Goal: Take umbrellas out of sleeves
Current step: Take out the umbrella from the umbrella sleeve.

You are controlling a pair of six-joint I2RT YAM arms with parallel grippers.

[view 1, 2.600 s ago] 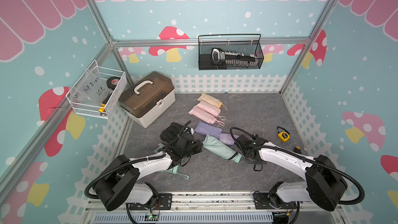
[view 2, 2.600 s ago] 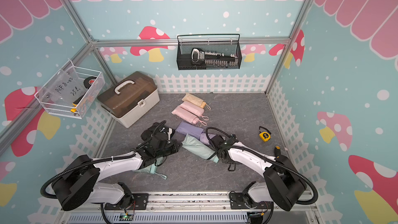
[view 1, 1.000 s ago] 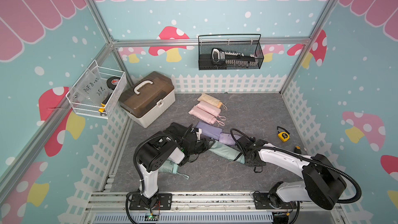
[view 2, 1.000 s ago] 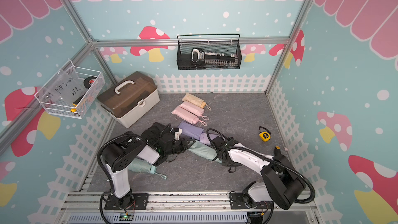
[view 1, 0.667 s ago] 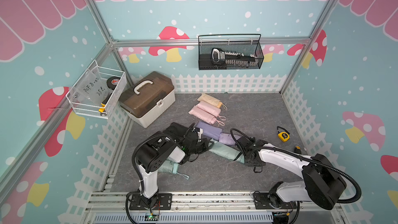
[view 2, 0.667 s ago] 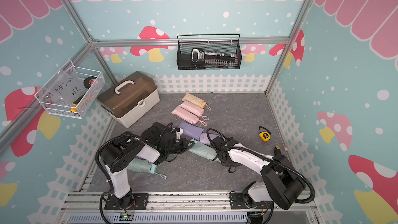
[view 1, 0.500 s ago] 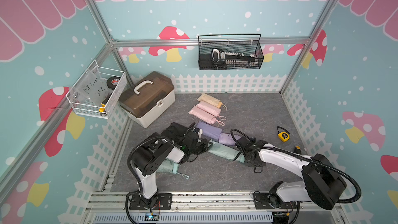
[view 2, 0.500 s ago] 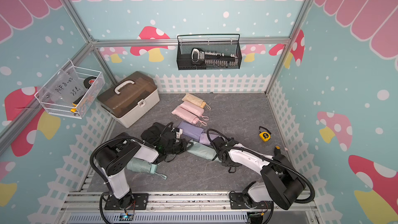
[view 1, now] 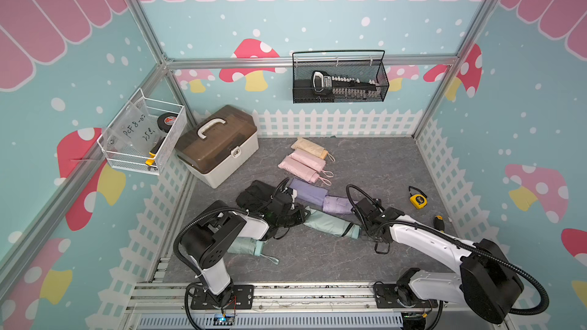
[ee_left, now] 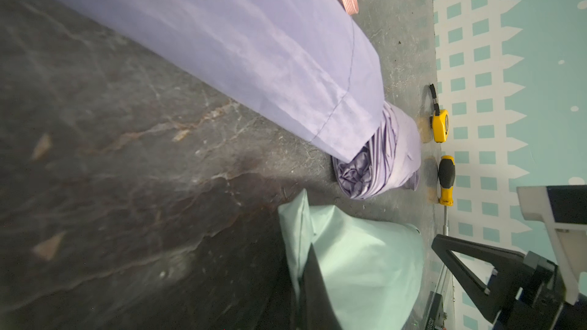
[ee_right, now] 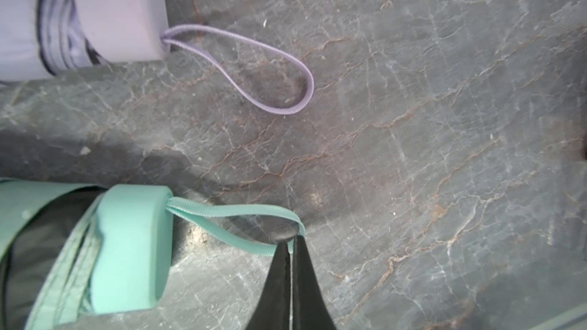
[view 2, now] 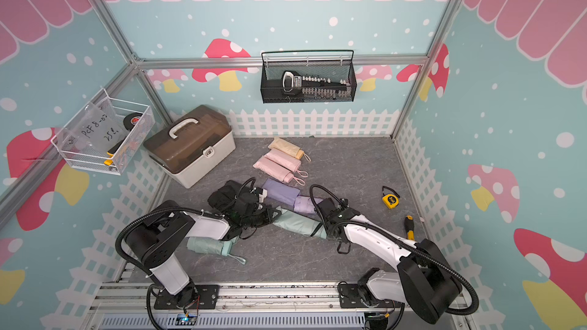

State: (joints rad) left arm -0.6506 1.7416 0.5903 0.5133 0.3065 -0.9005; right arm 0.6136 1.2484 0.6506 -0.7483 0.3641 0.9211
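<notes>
Two arms meet at the mint sleeve (view 1: 330, 223), which lies between them in both top views. The left gripper (view 1: 297, 215) is at one end and the right gripper (view 1: 362, 233) at the handle end.

Left wrist view: a dark finger (ee_left: 314, 290) presses into the mint fabric, jaws closed on that sleeve, near the lilac sleeve (ee_left: 238, 42).

Right wrist view: closed tips pinch the mint wrist loop (ee_right: 238, 211), which trails from the mint umbrella (ee_right: 133, 246).
</notes>
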